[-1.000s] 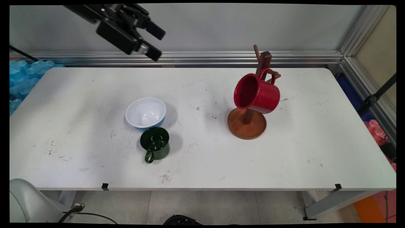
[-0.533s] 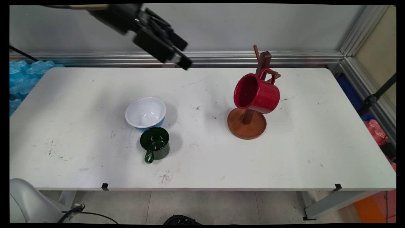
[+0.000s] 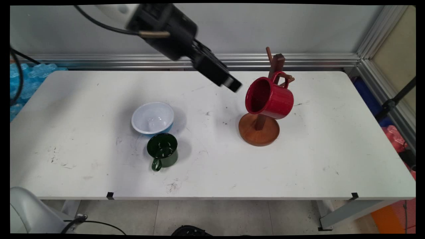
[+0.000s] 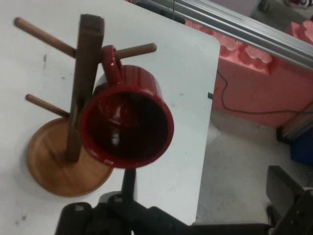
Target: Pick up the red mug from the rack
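Gripper (image 3: 232, 84) hanging above table (image 3: 212, 166), fingers spread wide w/ nothing btwn them, pointing at red mug (image 3: 269, 98) (hooked by handle on wooden mug tree (image 3: 260, 130)). Green mug (image 3: 162, 151) sitting beside white bowl (image 3: 152, 117).

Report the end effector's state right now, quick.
End effector: open and empty, in the air beside the red mug that hangs on the wooden mug tree.
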